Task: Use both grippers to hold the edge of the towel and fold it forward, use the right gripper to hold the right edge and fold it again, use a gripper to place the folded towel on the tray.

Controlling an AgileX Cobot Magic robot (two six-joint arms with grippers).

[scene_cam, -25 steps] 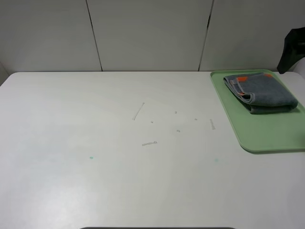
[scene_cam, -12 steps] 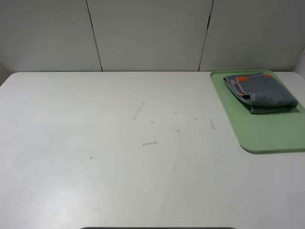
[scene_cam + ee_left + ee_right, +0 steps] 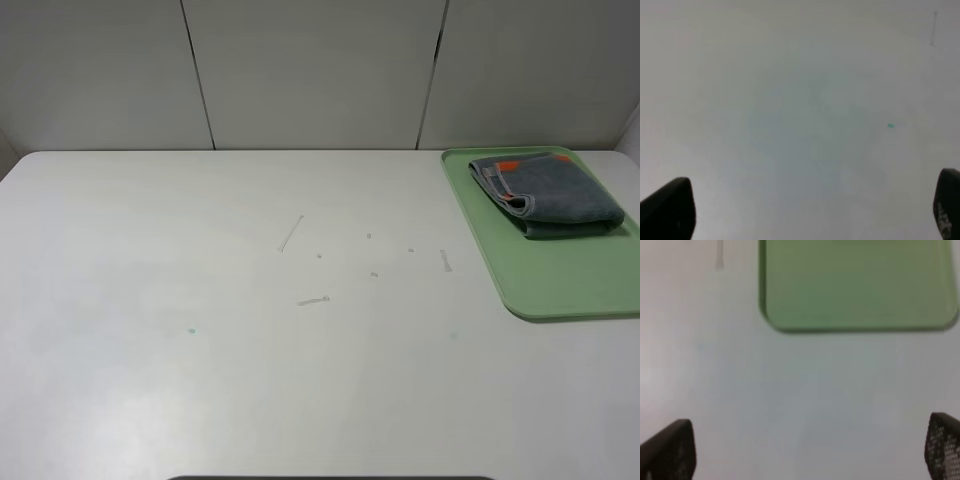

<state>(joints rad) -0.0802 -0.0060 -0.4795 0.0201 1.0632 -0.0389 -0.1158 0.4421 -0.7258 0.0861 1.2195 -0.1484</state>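
Since the table lies bare in front, little can go wrong; the tray at its far right carries the folded towel, whose loose top layer could spring open. Both grippers, left and right, hang with jaws wide, holding nothing.

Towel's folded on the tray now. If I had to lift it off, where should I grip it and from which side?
Probably the towel's rolled fold facing table centre, near the pale hem. Layers stack thickest there, and the tray rim is low. Approach from above, from that side, jaws spanning the fold.
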